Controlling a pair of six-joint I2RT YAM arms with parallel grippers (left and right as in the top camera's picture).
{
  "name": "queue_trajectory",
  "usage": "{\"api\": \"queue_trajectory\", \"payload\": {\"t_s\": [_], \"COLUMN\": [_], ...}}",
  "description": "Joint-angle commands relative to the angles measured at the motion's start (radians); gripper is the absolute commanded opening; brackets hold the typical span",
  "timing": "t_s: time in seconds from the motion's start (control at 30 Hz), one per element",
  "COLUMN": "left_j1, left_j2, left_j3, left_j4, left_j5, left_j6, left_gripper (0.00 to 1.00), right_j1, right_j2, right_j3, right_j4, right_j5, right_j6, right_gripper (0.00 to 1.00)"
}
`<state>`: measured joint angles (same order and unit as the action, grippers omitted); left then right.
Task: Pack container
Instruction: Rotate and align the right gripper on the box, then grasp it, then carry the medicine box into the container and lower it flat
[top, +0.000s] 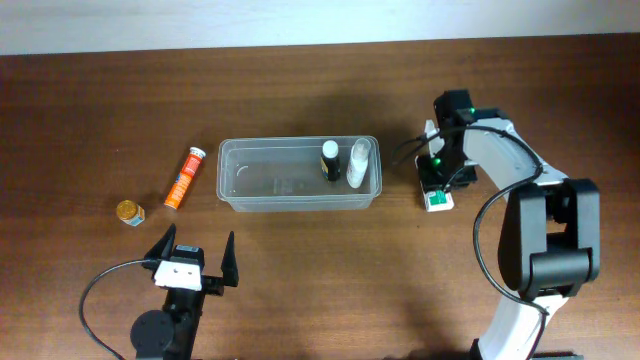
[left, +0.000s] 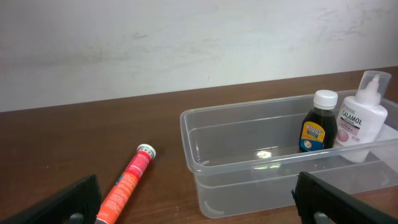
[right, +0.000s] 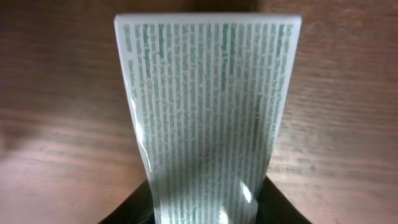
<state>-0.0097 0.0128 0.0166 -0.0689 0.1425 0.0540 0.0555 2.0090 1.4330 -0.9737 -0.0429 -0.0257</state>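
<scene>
The clear plastic container (top: 298, 204) lies mid-table, and it holds a dark bottle with a white cap (top: 329, 160) and a white lotion bottle (top: 359, 163) at its right end. In the left wrist view the container (left: 249, 180) is just ahead, with both bottles (left: 318, 122) (left: 360, 121) inside. My right gripper (top: 440, 175) is to the right of the container, holding a white-and-green carton (top: 437, 196). The carton (right: 208, 106) fills the right wrist view, and the right gripper (right: 205, 205) has a dark finger pressed on each side. My left gripper (top: 193, 255) stands open near the front edge.
An orange tube (top: 184, 178) lies left of the container, close to my open left gripper (left: 196, 196) in the left wrist view, where the tube (left: 127, 182) points away. A small yellow-lidded jar (top: 130, 212) sits further left.
</scene>
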Motion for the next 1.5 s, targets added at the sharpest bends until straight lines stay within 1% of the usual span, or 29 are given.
{"api": "queue_trajectory", "payload": {"t_s": [0.0, 0.17, 0.37, 0.6, 0.67, 0.87, 1.1, 1.13, 1.2, 1.27, 1.43, 1.47], "left_j1": [0.004, 0.004, 0.004, 0.004, 0.004, 0.004, 0.004, 0.004, 0.004, 0.004, 0.004, 0.004], "left_j2": [-0.008, -0.008, -0.008, -0.008, -0.008, -0.008, -0.008, -0.008, -0.008, -0.008, -0.008, -0.008], "left_j3": [-0.008, -0.008, -0.008, -0.008, -0.008, -0.008, -0.008, -0.008, -0.008, -0.008, -0.008, -0.008], "left_j4": [0.000, 0.000, 0.000, 0.000, 0.000, 0.000, 0.000, 0.000, 0.000, 0.000, 0.000, 0.000], "left_j5": [0.000, 0.000, 0.000, 0.000, 0.000, 0.000, 0.000, 0.000, 0.000, 0.000, 0.000, 0.000], "left_j6": [0.016, 0.016, 0.016, 0.016, 0.016, 0.016, 0.016, 0.016, 0.016, 0.016, 0.016, 0.016], "left_gripper": [0.99, 0.99, 1.00, 0.99, 1.00, 0.99, 0.99, 0.99, 0.99, 0.99, 0.99, 0.99], "right_j1": [-0.003, 0.024, 0.142, 0.350, 0.433, 0.558, 0.592, 0.592, 0.592, 0.592, 0.592, 0.592], "right_j2": [-0.072, -0.134, -0.200, -0.228, -0.228, -0.206, -0.122, -0.109, -0.087, -0.070, -0.056, -0.056], "right_j3": [0.119, 0.273, 0.408, 0.418, 0.418, 0.418, 0.418, 0.418, 0.418, 0.418, 0.418, 0.418], "right_j4": [-0.048, -0.168, -0.240, -0.244, -0.241, -0.196, -0.129, -0.124, -0.117, -0.114, -0.107, -0.106], "right_j5": [-0.010, -0.010, -0.005, -0.001, -0.001, 0.002, 0.002, 0.002, 0.002, 0.004, 0.039, 0.040], "right_j6": [0.007, -0.022, -0.089, -0.182, -0.230, -0.309, -0.314, -0.314, -0.314, -0.314, -0.316, -0.323], "right_gripper": [0.38, 0.38, 0.38, 0.38, 0.38, 0.38, 0.37, 0.36, 0.32, 0.30, 0.32, 0.35]}}
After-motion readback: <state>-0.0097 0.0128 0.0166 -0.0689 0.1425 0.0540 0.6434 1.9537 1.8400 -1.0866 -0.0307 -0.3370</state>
